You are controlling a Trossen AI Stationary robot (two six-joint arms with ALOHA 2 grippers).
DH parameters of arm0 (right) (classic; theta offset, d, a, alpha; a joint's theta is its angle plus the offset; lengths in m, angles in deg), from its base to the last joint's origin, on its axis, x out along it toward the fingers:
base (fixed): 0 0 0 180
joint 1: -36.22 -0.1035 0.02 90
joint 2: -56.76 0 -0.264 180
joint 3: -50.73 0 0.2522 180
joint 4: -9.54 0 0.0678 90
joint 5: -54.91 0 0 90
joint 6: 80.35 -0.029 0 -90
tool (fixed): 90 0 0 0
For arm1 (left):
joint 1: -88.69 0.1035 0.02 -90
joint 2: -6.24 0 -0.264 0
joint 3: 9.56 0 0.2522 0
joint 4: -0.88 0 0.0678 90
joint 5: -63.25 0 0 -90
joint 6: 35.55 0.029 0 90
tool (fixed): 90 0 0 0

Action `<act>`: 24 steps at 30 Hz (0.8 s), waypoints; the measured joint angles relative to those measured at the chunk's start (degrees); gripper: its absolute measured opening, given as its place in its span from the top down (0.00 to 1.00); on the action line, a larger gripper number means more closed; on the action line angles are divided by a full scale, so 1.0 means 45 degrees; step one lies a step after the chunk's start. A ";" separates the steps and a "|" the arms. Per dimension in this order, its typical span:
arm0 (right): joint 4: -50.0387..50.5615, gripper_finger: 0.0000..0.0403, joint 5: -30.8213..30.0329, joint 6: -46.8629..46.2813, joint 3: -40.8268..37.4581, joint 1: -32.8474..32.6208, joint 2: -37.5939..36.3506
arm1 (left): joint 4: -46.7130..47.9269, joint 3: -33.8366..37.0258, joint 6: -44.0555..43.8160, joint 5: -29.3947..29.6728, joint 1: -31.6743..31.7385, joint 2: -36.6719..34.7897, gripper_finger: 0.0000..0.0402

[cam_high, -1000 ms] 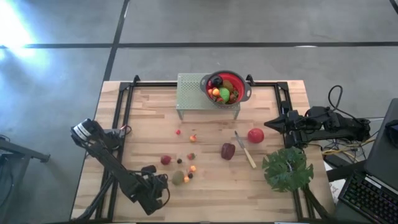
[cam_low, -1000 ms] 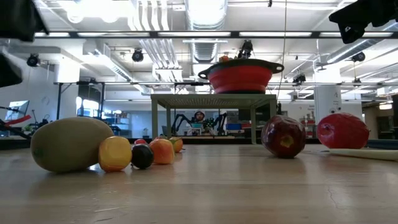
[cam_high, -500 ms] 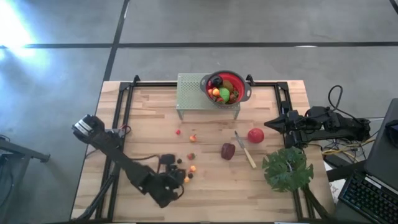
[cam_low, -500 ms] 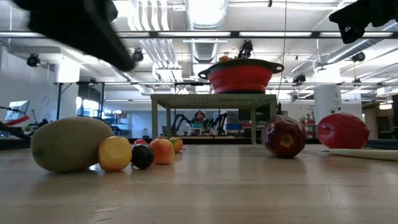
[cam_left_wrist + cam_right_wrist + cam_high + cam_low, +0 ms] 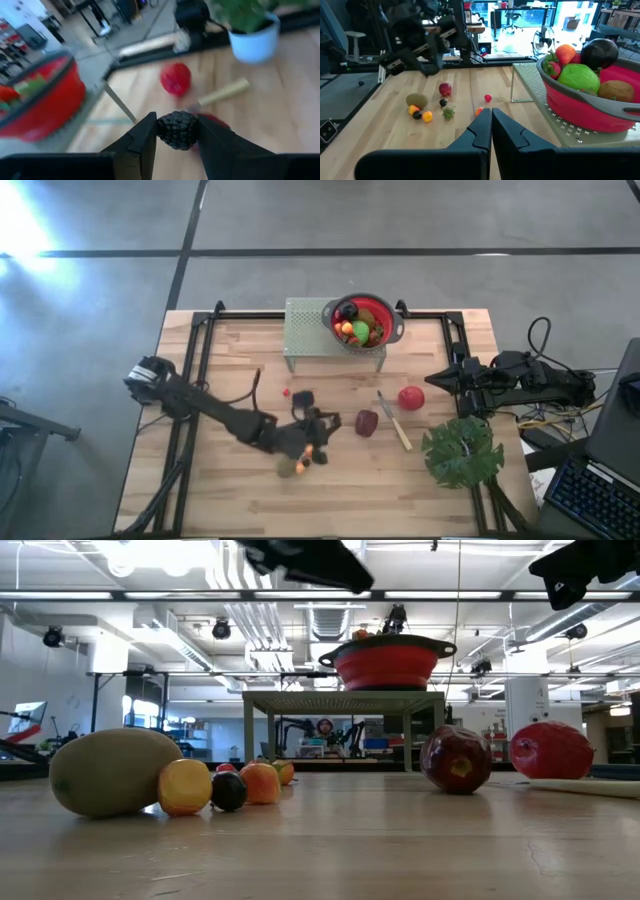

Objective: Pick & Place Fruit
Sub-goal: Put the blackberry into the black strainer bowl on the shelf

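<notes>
My left gripper (image 5: pixel 322 420) hangs over the middle of the table, shut on a small dark berry (image 5: pixel 177 130). Its arm shows at the top of the low view (image 5: pixel 300 560). A red bowl (image 5: pixel 363 321) with several fruits stands on a green perforated stand (image 5: pixel 305 330) at the far edge. A red apple (image 5: pixel 411 397) and a dark maroon fruit (image 5: pixel 367 422) rest on the wood. A kiwi (image 5: pixel 115 772), orange pieces (image 5: pixel 186 787) and another dark berry (image 5: pixel 228 790) lie near the left gripper. My right gripper (image 5: pixel 490 122) waits shut at the table's right side. My left gripper pinches the dark berry by its two sides (image 5: pixel 165 131) between its two fingers. The fingers lie almost level and point toward the table's right side. The berry is lifted clear of the table.
A pale-handled knife (image 5: pixel 393 420) lies between the maroon fruit and the red apple. A green leafy plant (image 5: pixel 462 452) stands at the near right. A tiny red fruit (image 5: pixel 286 392) lies in front of the stand. Bare wood runs along the near edge.
My left gripper has swung from the table's near left corner toward the middle and the right, rising as it went. It has tipped up from pointing steeply down to almost level. The fruits on the table have stayed in place.
</notes>
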 joint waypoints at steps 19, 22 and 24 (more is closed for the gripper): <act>0.0000 0.98 0.0000 -0.0002 0.0002 0.0002 0.0000 | -0.1747 -0.2428 0.1116 -0.2734 0.4565 0.0000 0.67; 0.0001 0.98 0.0000 -0.0004 0.0003 0.0001 0.0000 | -0.1710 -0.2662 0.1116 -0.2749 0.5108 0.0002 0.67; 0.0003 0.98 0.0000 0.0000 -0.0001 0.0001 0.0000 | -0.1737 -0.2829 0.1113 -0.2775 0.5448 0.0040 0.67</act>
